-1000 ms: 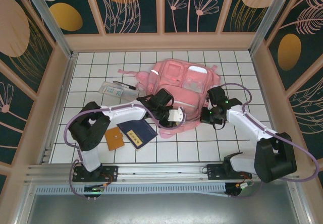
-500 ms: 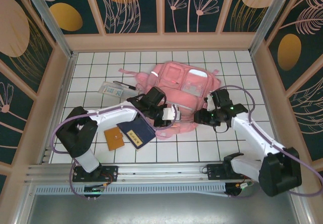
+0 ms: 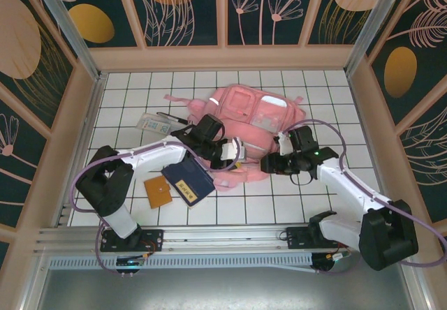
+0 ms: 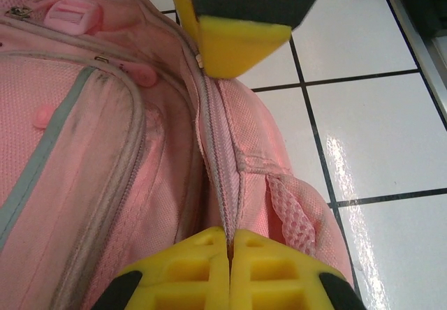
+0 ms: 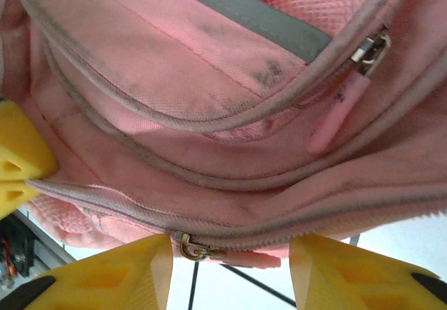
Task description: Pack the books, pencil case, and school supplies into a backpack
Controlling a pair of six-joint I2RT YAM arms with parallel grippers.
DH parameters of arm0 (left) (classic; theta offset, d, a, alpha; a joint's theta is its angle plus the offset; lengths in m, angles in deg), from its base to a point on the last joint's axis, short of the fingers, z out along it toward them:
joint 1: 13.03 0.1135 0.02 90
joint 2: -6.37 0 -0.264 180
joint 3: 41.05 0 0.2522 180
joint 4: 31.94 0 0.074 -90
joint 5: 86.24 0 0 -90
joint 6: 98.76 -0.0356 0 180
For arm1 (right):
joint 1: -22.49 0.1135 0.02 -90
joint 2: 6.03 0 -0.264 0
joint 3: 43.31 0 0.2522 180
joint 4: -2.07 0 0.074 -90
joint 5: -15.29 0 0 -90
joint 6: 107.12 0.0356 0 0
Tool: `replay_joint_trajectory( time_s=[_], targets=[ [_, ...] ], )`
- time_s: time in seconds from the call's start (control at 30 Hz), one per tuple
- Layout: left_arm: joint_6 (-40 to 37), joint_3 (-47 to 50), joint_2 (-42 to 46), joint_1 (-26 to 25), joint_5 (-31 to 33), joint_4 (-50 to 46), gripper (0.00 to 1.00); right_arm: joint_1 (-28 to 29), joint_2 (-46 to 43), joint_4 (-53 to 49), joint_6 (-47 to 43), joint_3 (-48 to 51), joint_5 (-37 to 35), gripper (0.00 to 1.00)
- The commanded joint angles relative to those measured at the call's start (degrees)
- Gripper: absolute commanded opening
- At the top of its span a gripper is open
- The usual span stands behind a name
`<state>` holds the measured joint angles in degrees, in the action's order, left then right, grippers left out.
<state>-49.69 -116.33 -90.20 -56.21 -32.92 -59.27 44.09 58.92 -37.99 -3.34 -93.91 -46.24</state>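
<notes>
The pink backpack (image 3: 246,125) lies in the middle of the tiled floor. At its near edge my left gripper (image 3: 235,158) is shut, pinching the zipper seam of the backpack (image 4: 140,149) between the yellow fingertips (image 4: 202,268). My right gripper (image 3: 268,163) is open just to the right of it. The brass zipper slider (image 5: 190,246) and its pink pull sit between my right gripper's (image 5: 230,271) spread fingers. The navy-blue book (image 3: 187,182) and orange-brown notebook (image 3: 158,192) lie left of the bag. The clear pencil case (image 3: 151,123) and a dark pen (image 3: 174,118) lie further back.
Wooden walls (image 3: 66,149) box in the white tiled floor (image 3: 293,205) on three sides. A metal rail (image 3: 223,237) runs along the near edge by the arm bases. The other gripper's yellow finger (image 4: 237,41) is close above my left one.
The right gripper has opened and swung left to the bag's near edge, beside the zipper slider. The left gripper, still shut on the seam, has pulled slightly left; the bag has flattened.
</notes>
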Motion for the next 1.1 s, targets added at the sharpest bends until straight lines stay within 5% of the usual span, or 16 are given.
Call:
replay_joint_trajectory(
  time_s=[0.0, 0.17, 0.3, 0.43, 0.53, 0.8, 1.07],
  targets=[
    [-1.1, -1.8, -0.5, 1.1, -4.9, 1.2, 0.00, 0.7, 2.0, 7.9, -3.5, 1.3, 5.0, 0.45],
    [-1.1, -2.0, -1.1, 1.2, -5.6, 2.1, 0.00, 1.9, 5.1, 10.2, -6.3, -0.3, 4.8, 0.40],
    [-0.9, -2.5, -1.2, 1.3, -5.3, 2.1, 0.00, 1.8, 5.8, 9.1, -7.4, -1.9, 3.4, 0.12],
    [-0.5, -3.1, -1.3, 1.6, -4.7, 2.0, 0.00, 1.8, 7.1, 7.2, -5.9, -2.8, 0.1, 0.00],
    [-0.6, -3.3, -1.3, 1.8, -3.9, 1.8, 0.00, 2.1, 7.1, 6.1, -4.0, -2.5, -2.7, 0.00],
    [-5.1, -0.3, -0.7, 1.9, 0.1, -0.2, 0.00, 1.1, 10.1, -5.8, 5.4, -6.9, -25.3, 0.00],
    [-7.0, 3.2, -1.1, 1.8, 5.4, -1.7, 0.00, -0.9, 14.2, -8.1, 7.0, -8.7, -29.2, 0.00]
  ],
)
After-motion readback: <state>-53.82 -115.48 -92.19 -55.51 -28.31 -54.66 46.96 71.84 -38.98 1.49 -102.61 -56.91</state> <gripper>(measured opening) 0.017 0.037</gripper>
